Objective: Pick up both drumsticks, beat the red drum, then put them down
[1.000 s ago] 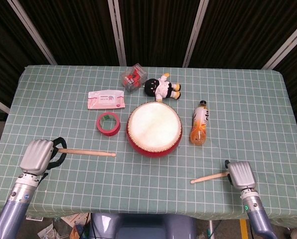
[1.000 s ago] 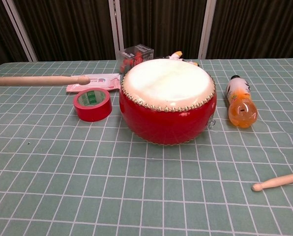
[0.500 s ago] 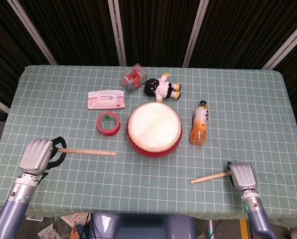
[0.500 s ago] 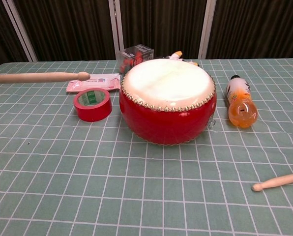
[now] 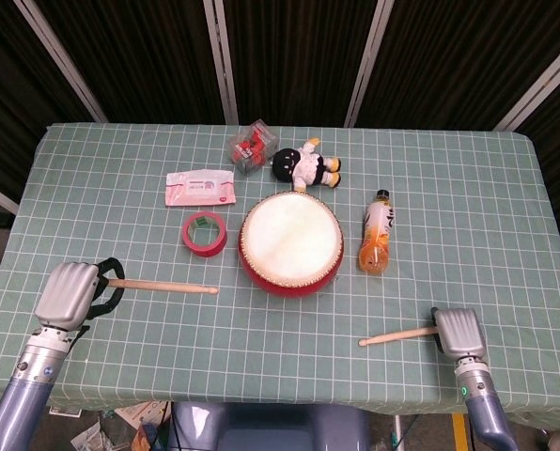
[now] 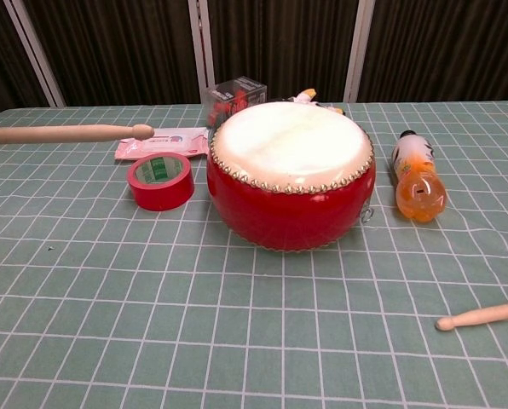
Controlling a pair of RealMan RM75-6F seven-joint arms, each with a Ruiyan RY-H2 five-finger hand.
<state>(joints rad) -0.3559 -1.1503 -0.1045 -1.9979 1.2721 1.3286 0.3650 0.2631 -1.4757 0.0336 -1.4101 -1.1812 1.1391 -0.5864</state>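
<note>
Head view: cubes in clear box (image 5: 251, 145)

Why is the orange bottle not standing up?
The bottle is lying on its side on the table, cap pointing away from the robot. Why it lies so, the pictures do not show.

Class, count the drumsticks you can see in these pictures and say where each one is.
2. Left drumstick held by the left hand, left of the red drum; right drumstick at the right hand, near the front edge. None look hidden.

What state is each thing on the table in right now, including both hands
Left hand: holds left drumstick, raised.
Right hand: holds right drumstick, low.
Red drum: upright, untouched.
Orange bottle: lying down, capped.
Tape roll: flat.
Wipes pack: flat.
Doll: lying down.
</note>
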